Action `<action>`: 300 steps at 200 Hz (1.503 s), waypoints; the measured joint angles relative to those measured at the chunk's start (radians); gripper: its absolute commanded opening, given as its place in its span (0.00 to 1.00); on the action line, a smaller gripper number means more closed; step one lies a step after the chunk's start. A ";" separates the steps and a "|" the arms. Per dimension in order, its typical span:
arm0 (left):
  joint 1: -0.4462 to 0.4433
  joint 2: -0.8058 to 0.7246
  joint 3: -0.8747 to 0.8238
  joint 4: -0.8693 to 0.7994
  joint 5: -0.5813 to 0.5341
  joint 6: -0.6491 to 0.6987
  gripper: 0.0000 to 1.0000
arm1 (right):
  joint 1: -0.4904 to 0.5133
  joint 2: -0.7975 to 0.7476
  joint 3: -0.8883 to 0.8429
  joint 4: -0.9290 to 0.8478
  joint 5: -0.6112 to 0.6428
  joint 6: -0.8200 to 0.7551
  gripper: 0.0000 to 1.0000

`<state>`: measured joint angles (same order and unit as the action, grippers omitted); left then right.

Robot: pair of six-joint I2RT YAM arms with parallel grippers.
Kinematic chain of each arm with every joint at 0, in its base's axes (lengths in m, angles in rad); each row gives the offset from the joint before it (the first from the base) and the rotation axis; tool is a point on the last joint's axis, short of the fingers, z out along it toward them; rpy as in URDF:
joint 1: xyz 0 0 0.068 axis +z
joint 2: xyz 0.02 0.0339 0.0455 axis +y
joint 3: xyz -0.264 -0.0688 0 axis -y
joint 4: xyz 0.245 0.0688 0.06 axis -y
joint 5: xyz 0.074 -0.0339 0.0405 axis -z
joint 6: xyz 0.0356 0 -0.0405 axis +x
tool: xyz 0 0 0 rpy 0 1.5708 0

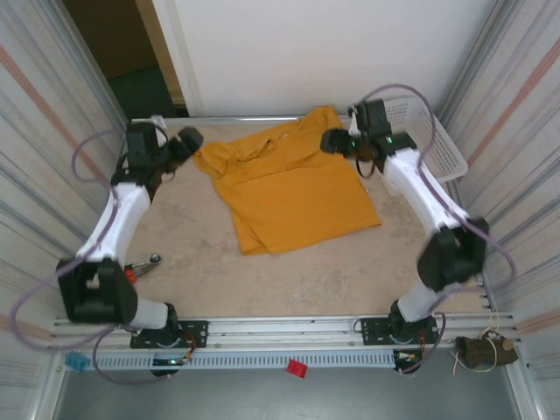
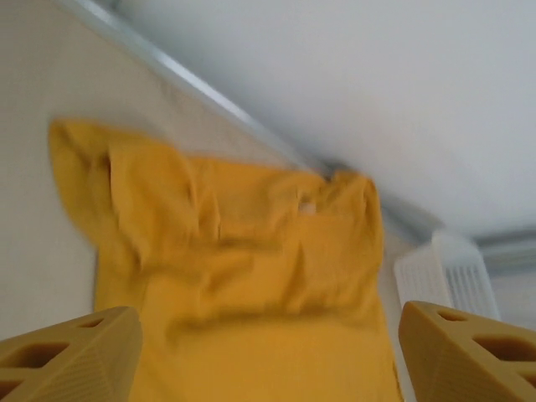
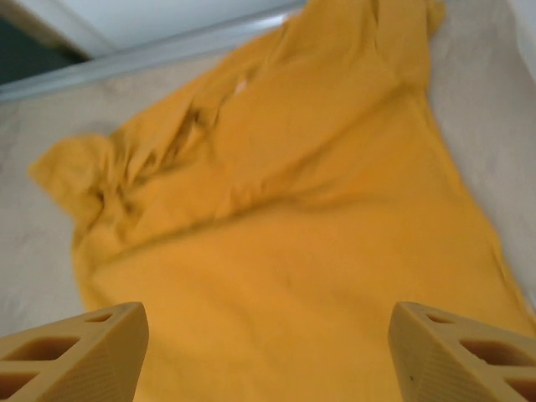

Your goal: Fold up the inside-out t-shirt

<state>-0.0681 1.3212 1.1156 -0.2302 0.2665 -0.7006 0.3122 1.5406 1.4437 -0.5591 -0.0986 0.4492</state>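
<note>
Currently: t-shirt (image 1: 289,188) rumpled, white basket (image 1: 433,136) behind right gripper (image 1: 335,140); it and left gripper (image 1: 186,140) gape empty. Left wrist catches pale collar tag (image 2: 307,205).

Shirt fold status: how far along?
Done: the t-shirt lies spread on the table, no print showing, with the sleeve by the left gripper bunched. In hand: nothing; that gripper and the right gripper hover over its far end, jaws open. Left: smoothing and every fold.
</note>
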 measured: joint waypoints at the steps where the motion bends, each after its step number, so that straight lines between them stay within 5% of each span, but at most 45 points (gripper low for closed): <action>1: -0.005 -0.008 -0.006 -0.003 -0.002 0.000 0.80 | 0.000 -0.008 -0.009 0.002 0.000 0.002 0.74; 34: -0.271 -0.243 -0.290 -0.130 -0.096 -0.033 0.79 | -0.026 -0.142 -0.273 0.018 0.016 0.024 0.73; 68: -0.421 -0.172 -0.423 -0.215 -0.191 -0.095 0.77 | -0.069 -0.018 -0.405 0.008 0.063 0.038 0.72; 154: -0.538 0.139 -0.364 -0.174 -0.270 -0.141 0.74 | -0.244 0.109 -0.433 0.077 0.076 0.040 0.73; 183: -0.545 0.201 -0.336 -0.165 -0.285 -0.143 0.63 | -0.268 0.147 -0.424 0.147 0.068 0.040 0.69; 206: -0.545 0.219 -0.324 -0.178 -0.298 -0.143 0.52 | -0.274 0.161 -0.421 0.187 0.052 0.048 0.64; 300: -0.548 0.218 -0.321 -0.144 -0.306 -0.133 0.54 | -0.244 -0.015 -0.539 0.132 0.103 0.074 0.70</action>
<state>-0.6159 1.5391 0.7948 -0.3744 -0.0391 -0.8337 0.0685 1.5257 0.9043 -0.4271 0.0048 0.5228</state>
